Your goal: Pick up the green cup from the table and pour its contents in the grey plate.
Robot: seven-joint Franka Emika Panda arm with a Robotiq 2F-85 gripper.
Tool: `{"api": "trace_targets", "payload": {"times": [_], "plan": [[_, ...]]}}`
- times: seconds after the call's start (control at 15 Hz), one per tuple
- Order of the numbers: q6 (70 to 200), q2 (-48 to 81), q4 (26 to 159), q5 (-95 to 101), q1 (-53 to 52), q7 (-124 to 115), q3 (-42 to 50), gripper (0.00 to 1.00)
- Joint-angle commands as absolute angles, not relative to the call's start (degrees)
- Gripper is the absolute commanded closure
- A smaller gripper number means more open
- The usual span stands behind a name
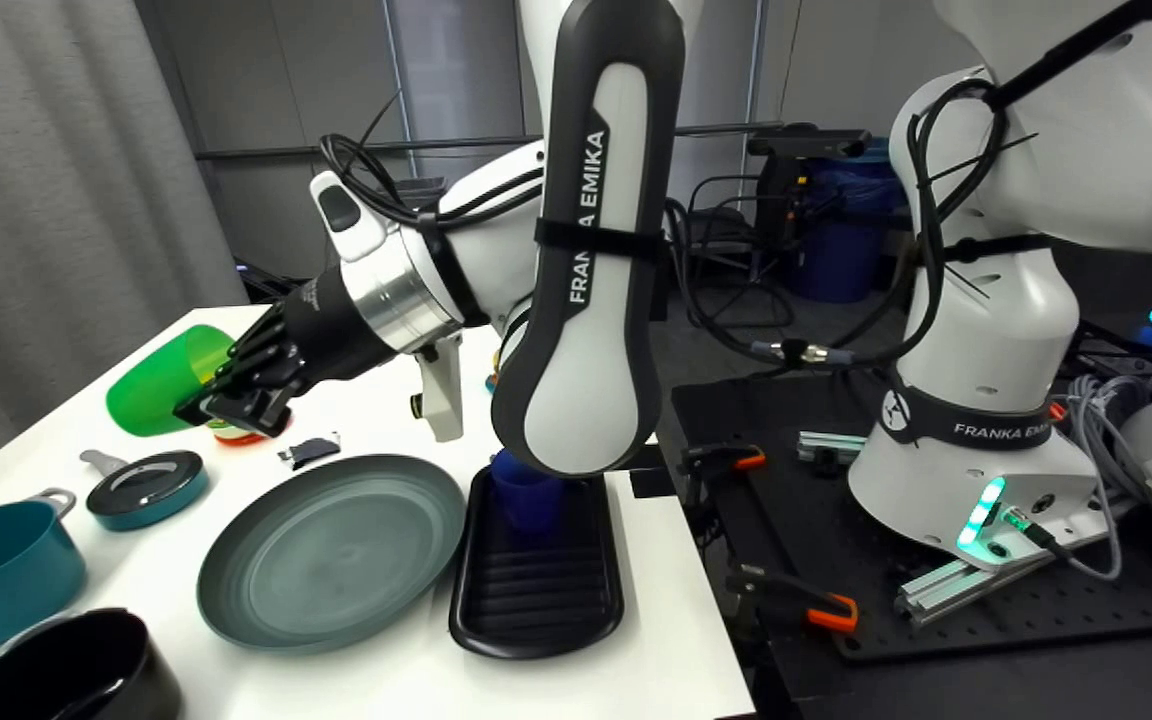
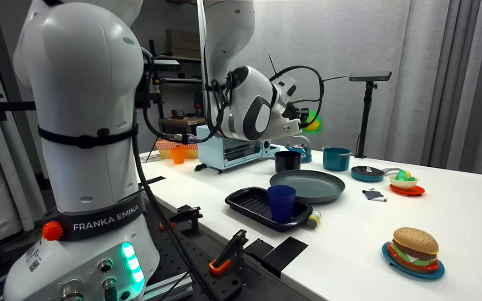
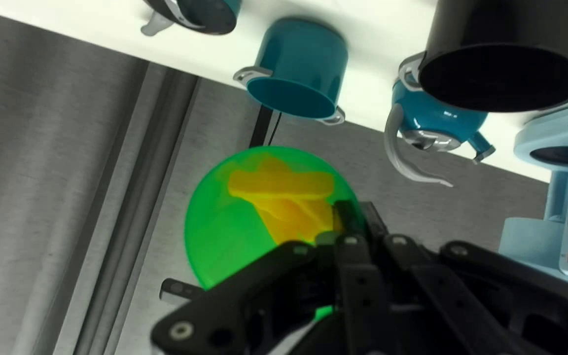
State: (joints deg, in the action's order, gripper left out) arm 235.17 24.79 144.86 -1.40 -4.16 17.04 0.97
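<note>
Pinching green cup (image 1: 166,384) by rim, fingers (image 3: 347,215) nearly together.

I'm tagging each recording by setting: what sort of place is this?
Probably a robotics lab: the arm's base sits above a perforated black board, a camera-like bar tops a pole by the white table, and a toy-looking burger suggests a mock kitchen.
</note>
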Motion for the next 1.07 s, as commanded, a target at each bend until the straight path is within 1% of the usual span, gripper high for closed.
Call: {"api": "trace_targets", "payload": {"times": [0.0, 0.2, 0.33, 0.67, 1.0], "plan": [[241.7, 25.6, 143.7, -5.6, -6.8, 19.7, 2.3, 0.99], [244.7, 25.5, 143.4, -7.2, -7.4, 20.7, 2.3, 0.99], [241.6, 23.4, 140.8, -8.1, -7.8, 22.1, 2.5, 0.99], [242.4, 23.4, 135.1, -10.5, -8.6, 24.8, 3.1, 0.99], [242.4, 23.7, 132.2, -11.6, -8.6, 25.3, 3.1, 0.99]]}}
